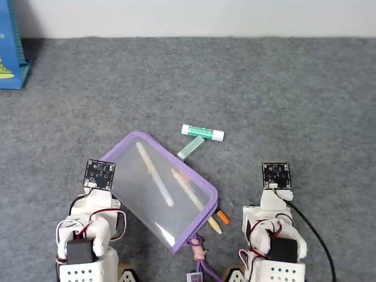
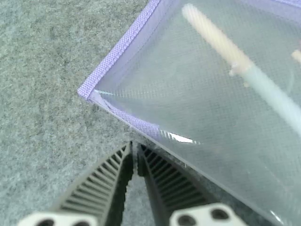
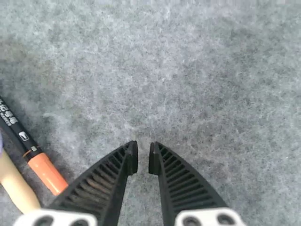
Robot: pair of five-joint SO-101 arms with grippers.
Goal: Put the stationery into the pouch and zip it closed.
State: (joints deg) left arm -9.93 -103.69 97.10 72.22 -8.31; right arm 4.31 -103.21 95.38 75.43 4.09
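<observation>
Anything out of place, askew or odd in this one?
Two pens stick out of the pouch at its near end: an orange-tipped marker and a cream pen. A glue stick and a green eraser lie outside, by its far edge. Nothing looks spilled or damaged.

A grey, short-pile carpet [image 1: 264,82] covers the table. It lies under the left gripper [image 2: 134,148] and the right gripper [image 3: 143,150] and runs on well ahead of both. Far ahead of them it ends at a pale wall [image 1: 194,17]. Far ahead of the left gripper and out to its outer side, a blue printed box [image 1: 10,53] stands by the wall. The light is soft and even, and the shadows are faint.
</observation>
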